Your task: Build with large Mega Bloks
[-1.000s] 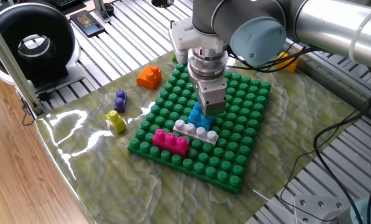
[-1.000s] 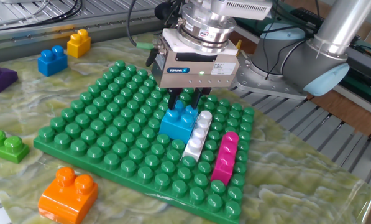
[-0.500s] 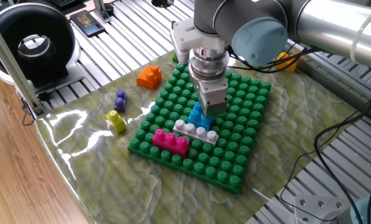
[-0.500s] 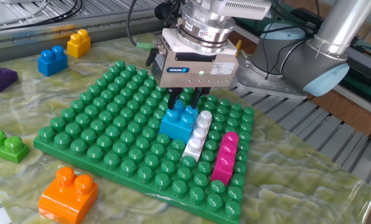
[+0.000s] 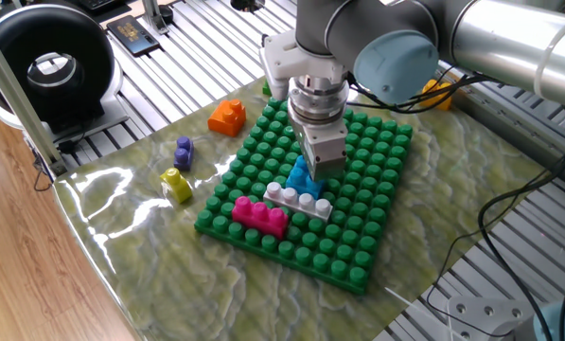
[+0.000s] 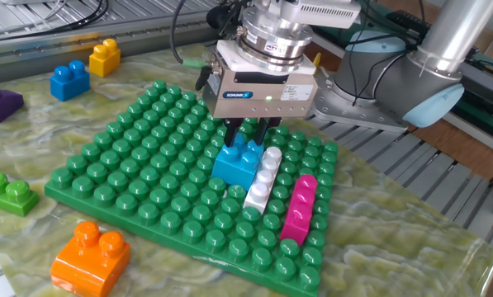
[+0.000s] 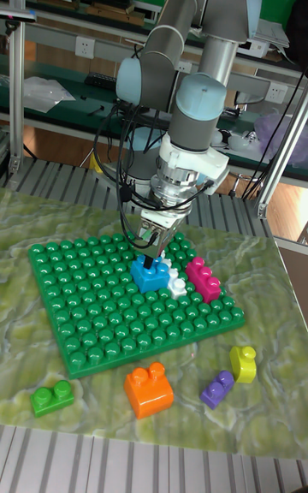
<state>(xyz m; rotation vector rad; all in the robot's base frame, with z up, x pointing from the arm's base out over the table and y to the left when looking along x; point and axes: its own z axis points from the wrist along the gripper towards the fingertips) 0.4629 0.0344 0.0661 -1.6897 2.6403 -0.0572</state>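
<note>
Marbled green sheeting covers the tabletop (image 6: pixel 411 239), metal slats beyond. Nearest us in the other fixed view, we note an orange brick (image 6: pixel 90 256) and a lime brick (image 6: pixel 9 194) loose on the sheet. Next, the green baseplate (image 6: pixel 139 181), carrying three bricks side by side: magenta brick (image 6: pixel 299 209), white brick (image 6: pixel 262 178), blue brick (image 6: pixel 239 160). White and magenta run long-axis parallel, away from us. Directly above the blue brick hangs the gripper (image 6: pixel 248 130), its fingers partly open at the brick's top studs. We cannot tell whether they pinch a stud or merely touch. Our judgement: any next move is straight vertical, the brick lying right beneath. Farthest: purple brick (image 6: pixel 0 101), another blue brick (image 6: pixel 68 81), yellow brick (image 6: pixel 104 56).
</note>
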